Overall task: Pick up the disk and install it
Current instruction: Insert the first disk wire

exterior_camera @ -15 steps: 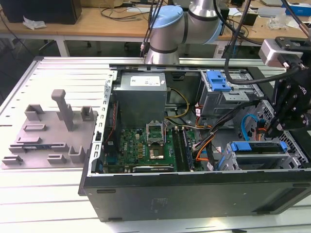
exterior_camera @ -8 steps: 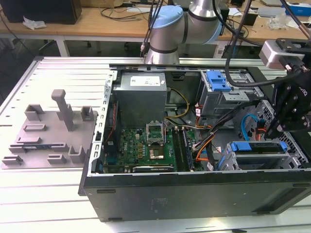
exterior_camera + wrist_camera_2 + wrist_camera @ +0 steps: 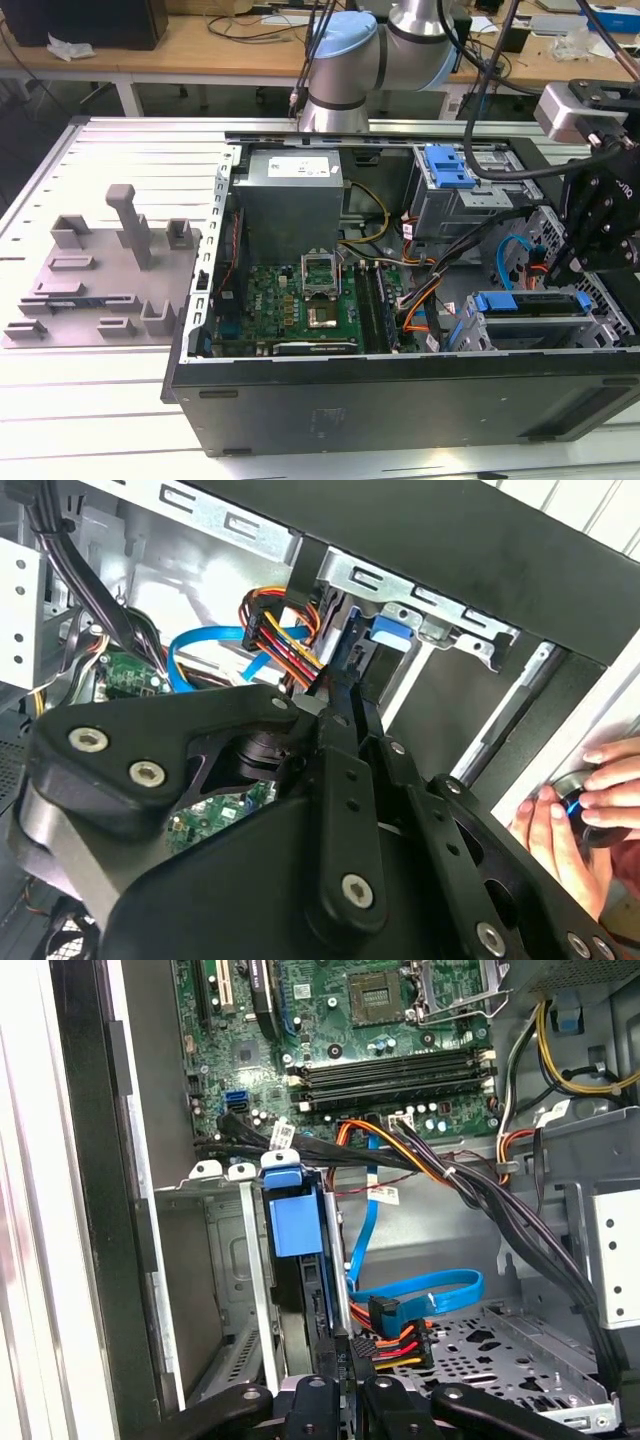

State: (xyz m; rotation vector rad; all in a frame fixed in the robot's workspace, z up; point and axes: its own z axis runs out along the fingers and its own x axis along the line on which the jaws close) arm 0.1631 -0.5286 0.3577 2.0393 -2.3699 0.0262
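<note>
Slatted metal bench (image 3: 110,420) under everything, desks (image 3: 200,40) behind.

Exterior view: the open PC case (image 3: 400,410) lay on its side on the bench. A grey fixture plate (image 3: 100,280) sat just outside the case, at the exterior view's left. The arm (image 3: 350,60) reached in over the case's far wall. The gripper (image 3: 568,270) hung inside the case at the exterior view's right, at the end of the disk (image 3: 525,301). The disk stood on edge in the drive cage (image 3: 600,320) in the case's near corner, blue rails showing.

Second wrist view: the gripper (image 3: 350,695) pointed at the disk's blue end (image 3: 388,638) inside the case, with the cable bundle (image 3: 280,630) just beside it. A person's two hands held a small round device beyond the case's outer edge. We couldn't tell whether the gripper was clamped on the disk or only against it.

First wrist view: the disk (image 3: 297,1215) stood edge-on in the cage by the case's side wall, with the gripper (image 3: 340,1360) at its near end. A blue cable (image 3: 430,1295) ran just beside it, and the motherboard (image 3: 380,1020) sat deeper in the case.

Our read: pick-up was done, install was in hand, and the disk looked partly in. Seating would call for a straight push along the cage, clear of the cables and those hands.
</note>
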